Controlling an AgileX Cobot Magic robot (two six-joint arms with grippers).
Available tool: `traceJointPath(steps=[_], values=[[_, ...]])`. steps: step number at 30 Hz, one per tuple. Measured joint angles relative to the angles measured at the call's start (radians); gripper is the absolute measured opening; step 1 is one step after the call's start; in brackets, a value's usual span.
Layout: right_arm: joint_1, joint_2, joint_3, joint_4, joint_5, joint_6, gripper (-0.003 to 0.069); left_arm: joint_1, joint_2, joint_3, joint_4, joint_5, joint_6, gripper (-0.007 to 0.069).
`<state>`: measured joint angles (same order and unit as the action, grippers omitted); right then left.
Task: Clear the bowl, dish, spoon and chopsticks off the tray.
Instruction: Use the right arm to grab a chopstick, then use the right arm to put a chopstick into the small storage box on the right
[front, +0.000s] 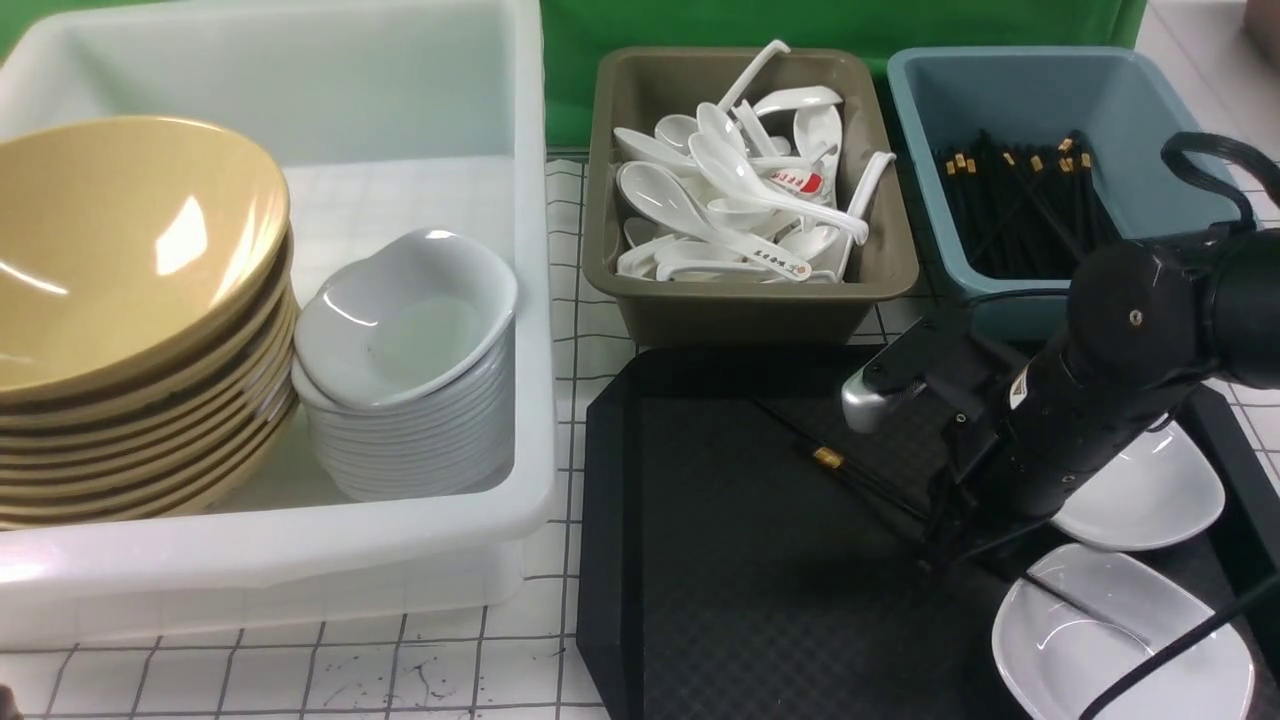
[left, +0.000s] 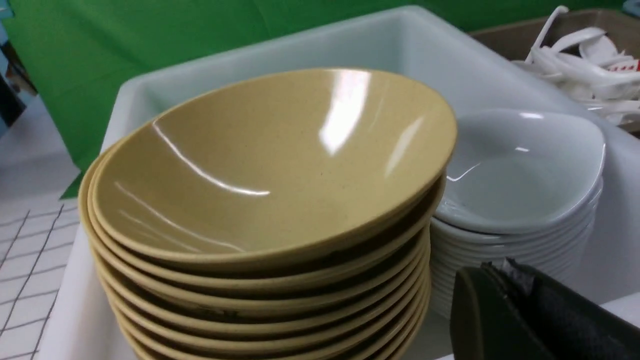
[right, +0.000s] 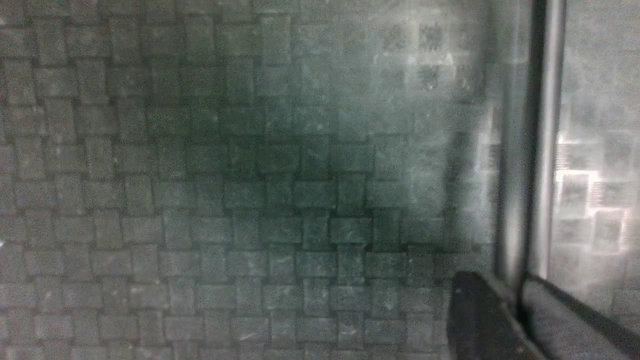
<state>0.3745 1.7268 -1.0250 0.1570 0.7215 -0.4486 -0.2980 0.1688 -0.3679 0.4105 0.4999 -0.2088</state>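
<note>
The left gripper (left: 500, 272) is hovering, clenched, near the stacked yellow bowls (left: 280, 170). Over the tray (front: 740, 560), the right gripper (right: 515, 290) is grasping the chopsticks (right: 542, 150), which are reaching over a white dish (front: 1130, 660). Farther back, spoons (front: 740, 180) are lying in an olive tub (front: 750, 310).

No text can be read: red marks on a white spoon (front: 798, 181) beyond the right gripper (front: 932, 550), and the label (front: 1018, 388) above that gripper, are too small.
</note>
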Motion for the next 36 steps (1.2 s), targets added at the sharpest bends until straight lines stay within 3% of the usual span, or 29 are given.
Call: traceJointPath(steps=[6, 10, 12, 13, 14, 15, 16, 19, 22, 25, 32, 36], values=[[0.000, -0.112, -0.063, 0.043, 0.077, -0.001, 0.0086, -0.001, -0.066, 0.106, 0.063, -0.140, 0.000, -0.0013], [0.000, -0.231, -0.101, 0.041, 0.042, -0.011, 0.0086, -0.001, -0.068, 0.117, 0.085, -0.191, 0.000, -0.0013], [-0.014, -0.296, -0.111, 0.033, -0.137, -0.025, 0.0086, -0.001, -0.068, 0.117, 0.089, -0.209, 0.000, -0.0013], [-0.039, -0.313, -0.113, 0.033, -0.317, -0.025, 0.0086, -0.001, -0.068, 0.117, 0.089, -0.214, 0.000, -0.0013], [-0.046, -0.313, -0.113, 0.033, -0.342, -0.024, 0.0086, -0.001, -0.068, 0.117, 0.089, -0.214, 0.000, -0.0013], [-0.079, -0.293, -0.115, 0.031, -0.567, -0.006, 0.0086, -0.001, -0.068, 0.117, 0.089, -0.214, 0.000, -0.0013], [-0.083, -0.289, -0.115, 0.031, -0.567, -0.006, 0.0086, -0.001, -0.068, 0.117, 0.089, -0.214, 0.000, -0.0013], [-0.139, -0.198, -0.135, 0.032, -0.862, 0.054, 0.0086, -0.001, -0.068, 0.117, 0.089, -0.219, 0.000, -0.0013], [-0.190, -0.038, -0.203, 0.033, -0.969, 0.099, 0.0092, -0.001, -0.068, 0.117, 0.089, -0.220, 0.000, -0.0013], [-0.234, 0.113, -0.297, 0.035, -0.884, 0.133, 0.0137, -0.001, -0.068, 0.117, 0.089, -0.220, 0.000, -0.0013], [-0.279, 0.202, -0.484, 0.033, -0.360, 0.246, 0.0309, -0.001, -0.068, 0.117, 0.089, -0.217, -0.002, -0.0013], [-0.267, 0.182, -0.533, 0.040, -0.046, 0.265, 0.0339, -0.001, -0.068, 0.117, 0.089, -0.215, -0.002, -0.0013]])
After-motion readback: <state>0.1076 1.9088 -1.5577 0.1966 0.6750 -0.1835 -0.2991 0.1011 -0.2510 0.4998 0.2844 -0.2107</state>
